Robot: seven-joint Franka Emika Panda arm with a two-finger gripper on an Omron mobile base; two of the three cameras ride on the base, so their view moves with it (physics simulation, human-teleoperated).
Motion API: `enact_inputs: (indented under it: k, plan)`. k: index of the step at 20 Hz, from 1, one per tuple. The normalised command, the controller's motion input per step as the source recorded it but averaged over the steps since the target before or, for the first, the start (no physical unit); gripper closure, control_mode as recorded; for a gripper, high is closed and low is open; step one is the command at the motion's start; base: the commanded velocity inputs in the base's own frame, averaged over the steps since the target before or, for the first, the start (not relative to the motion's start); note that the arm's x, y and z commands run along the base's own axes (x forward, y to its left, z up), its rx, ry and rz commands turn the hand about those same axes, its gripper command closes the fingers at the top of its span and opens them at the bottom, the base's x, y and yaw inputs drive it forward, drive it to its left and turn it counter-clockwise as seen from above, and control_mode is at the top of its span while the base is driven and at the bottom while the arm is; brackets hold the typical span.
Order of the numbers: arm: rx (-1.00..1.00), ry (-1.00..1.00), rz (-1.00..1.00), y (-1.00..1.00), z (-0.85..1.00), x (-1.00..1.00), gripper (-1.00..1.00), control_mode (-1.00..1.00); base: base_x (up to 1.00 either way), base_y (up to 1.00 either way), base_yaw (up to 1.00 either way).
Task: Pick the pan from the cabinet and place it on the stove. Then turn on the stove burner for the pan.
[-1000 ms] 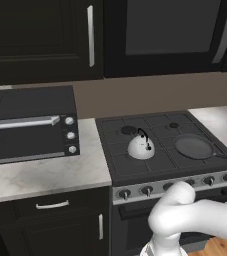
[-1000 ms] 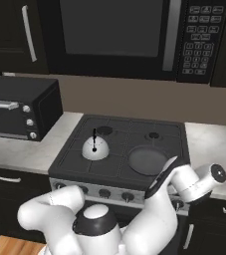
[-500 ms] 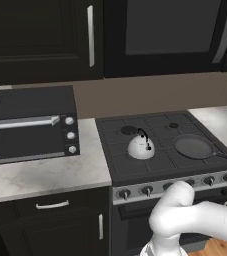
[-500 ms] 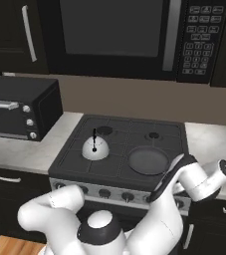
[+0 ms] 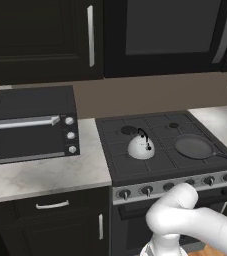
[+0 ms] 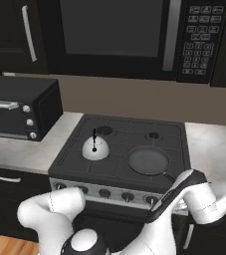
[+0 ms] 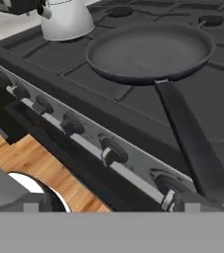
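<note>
Here, pan (image 5: 193, 146) on black stove (image 5: 116, 161).

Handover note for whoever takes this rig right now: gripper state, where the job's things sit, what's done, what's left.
Gripper: jaws open, holding nothing, low at the stove's front right by the pan handle's end.
Pan: flat on the front right stove burner, handle running toward the front right corner; released.
Stove: knobs in a row along the front panel. No flame visible.
Kettle: on the front left burner, apart from the pan.
Cabinet: doors closed.
Done: pan placed on the stove.
Left: turn the knob for the pan's burner; which knob that is I can't tell from here.
</note>
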Motion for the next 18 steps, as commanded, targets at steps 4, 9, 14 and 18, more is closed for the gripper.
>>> enact_inputs:
  k: [4,9,14,18]
  plan:
    - [0.15,-0.17,0.00,0.26,-0.12,-0.43,-1.00,-1.00,0.00,0.00,0.00]
    - [0.20,-0.22,-0.11,0.38,-0.30,-0.07,-1.00,-1.00,0.00,0.00,0.00]
    - [0.11,-0.14,-0.25,0.04,-0.45,0.15,-1.00,-1.00,0.00,0.00,0.00]
    - [0.03,-0.15,-0.33,-0.01,-0.58,0.25,-1.00,-1.00,0.00,0.00,0.00]
